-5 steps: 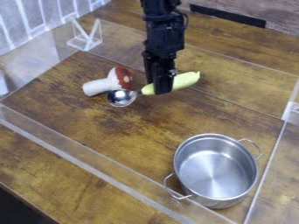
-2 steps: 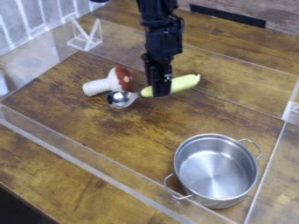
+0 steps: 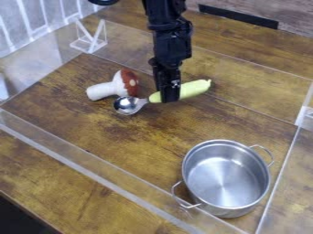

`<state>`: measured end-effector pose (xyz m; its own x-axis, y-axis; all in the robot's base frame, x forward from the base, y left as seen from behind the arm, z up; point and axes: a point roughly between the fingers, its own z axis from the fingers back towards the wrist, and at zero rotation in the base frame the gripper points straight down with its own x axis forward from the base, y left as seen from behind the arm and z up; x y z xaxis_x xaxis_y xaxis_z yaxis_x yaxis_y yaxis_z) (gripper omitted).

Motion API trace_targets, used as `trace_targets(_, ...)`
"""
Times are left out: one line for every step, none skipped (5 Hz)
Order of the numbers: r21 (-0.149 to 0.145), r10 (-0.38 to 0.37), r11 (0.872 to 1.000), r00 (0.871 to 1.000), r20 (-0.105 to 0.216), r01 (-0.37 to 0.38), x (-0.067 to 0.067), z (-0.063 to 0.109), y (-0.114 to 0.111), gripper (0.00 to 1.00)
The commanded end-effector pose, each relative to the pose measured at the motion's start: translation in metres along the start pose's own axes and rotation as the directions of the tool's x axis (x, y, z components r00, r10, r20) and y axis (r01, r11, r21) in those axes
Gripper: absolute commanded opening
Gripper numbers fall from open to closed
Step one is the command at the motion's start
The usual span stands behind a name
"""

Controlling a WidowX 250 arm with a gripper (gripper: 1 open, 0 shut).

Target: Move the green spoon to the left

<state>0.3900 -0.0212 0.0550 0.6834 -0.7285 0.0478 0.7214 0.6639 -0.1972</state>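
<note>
The green spoon lies low over the wooden table, its yellow-green handle pointing right and its shiny round bowl to the left. My gripper comes straight down from above and is shut on the handle near its left end. The black fingers hide that part of the handle. I cannot tell whether the spoon rests on the table or hangs just above it.
A toy mushroom with a red cap and white stem lies just left of the gripper, close to the spoon's bowl. A steel pot stands at the front right. A clear acrylic wall borders the table, and a clear stand sits at the back left.
The gripper and the spoon have shifted slightly to the right and toward the front, taking the spoon's bowl a little farther from the mushroom. The grip is unchanged.
</note>
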Motion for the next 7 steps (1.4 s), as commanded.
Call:
trace_targets(0.043,-0.011,0.999,0.999,0.051,0.009,0.002,0.022,-0.002,0.0)
trace_targets(0.043,-0.013,0.999,0.998,0.065,0.01,0.004,0.028,-0.008,0.0)
trace_targets(0.045,-0.009,0.999,0.997,0.079,0.005,0.006,0.037,-0.013,0.0)
trace_targets(0.048,-0.004,0.999,0.996,0.092,0.0,0.007,0.047,-0.018,0.0)
trace_targets(0.051,0.0,0.999,0.995,0.104,-0.006,0.009,0.055,-0.022,0.0)
trace_targets(0.075,0.019,0.997,0.994,0.112,-0.027,0.0,0.072,-0.023,0.0)
trace_targets(0.101,0.074,0.991,0.99,0.12,-0.086,-0.02,0.091,-0.019,0.0)
